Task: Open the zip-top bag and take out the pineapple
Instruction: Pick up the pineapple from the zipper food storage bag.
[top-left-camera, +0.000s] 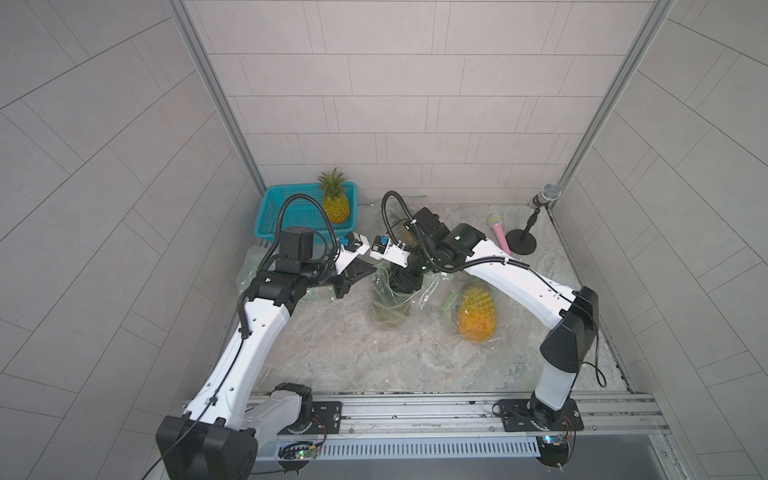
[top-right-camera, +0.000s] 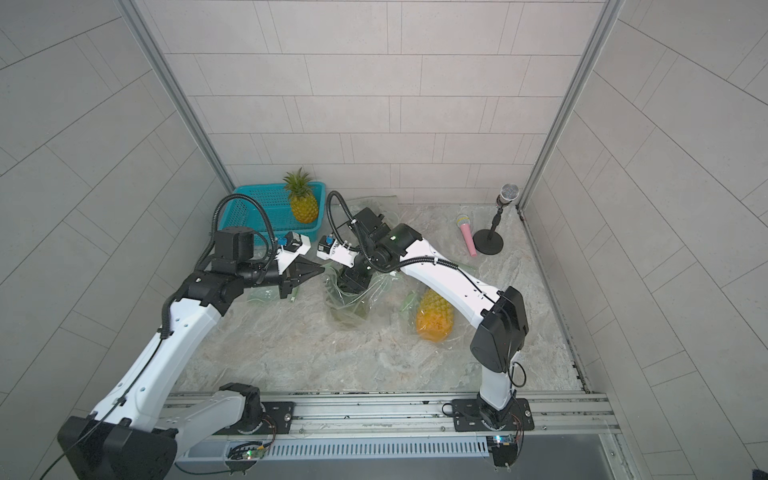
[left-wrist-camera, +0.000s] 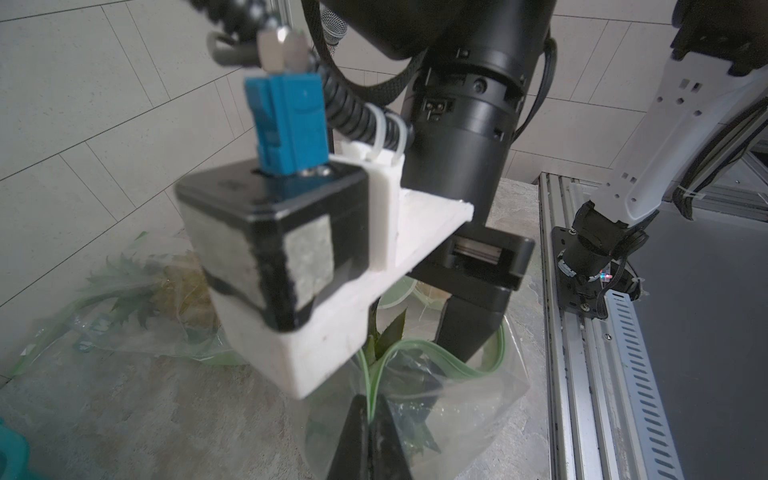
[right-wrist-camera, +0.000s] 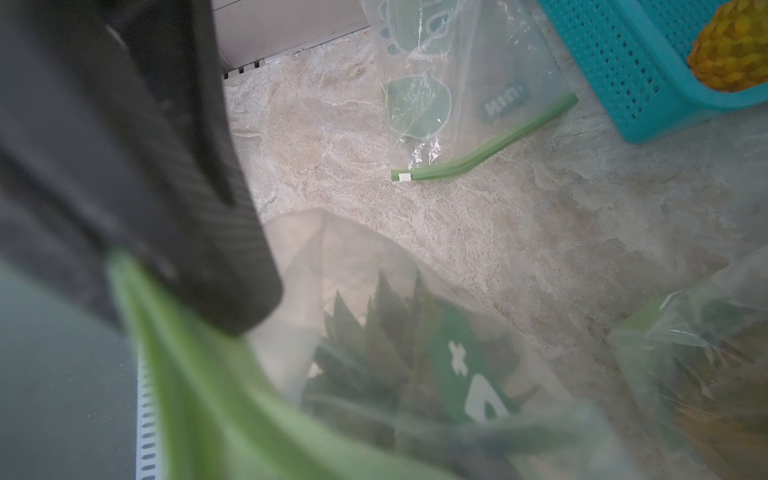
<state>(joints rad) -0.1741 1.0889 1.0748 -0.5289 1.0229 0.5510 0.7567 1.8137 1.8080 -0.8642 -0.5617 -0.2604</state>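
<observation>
Grey tiled walls close in a mottled stone tabletop (top-left-camera: 353, 353). At upper left in both top views sits a teal mesh basket (top-left-camera: 268, 214) with a bare pineapple (top-left-camera: 336, 208) upright in it. At right, a pink microphone (top-left-camera: 498, 232) lies beside a grey microphone (top-left-camera: 552, 192) on a black stand. A second bagged pineapple (top-left-camera: 478, 313) lies right of centre, and an empty bag (right-wrist-camera: 478, 62) lies flat near the basket.

At centre, the clear, crinkled zip-top bag (top-left-camera: 388, 309) stands mouth up, with the spiky green leaves of its pineapple (left-wrist-camera: 392, 332) inside. Its green zip strip (right-wrist-camera: 195, 374) is pinched tight by the left gripper (left-wrist-camera: 368, 409). The right gripper (top-left-camera: 402, 286) dips into the mouth with its jaws apart. One black finger (left-wrist-camera: 467, 328) is inside the rim and clamps nothing; the wrist camera mount (left-wrist-camera: 291, 257) hides the other.
</observation>
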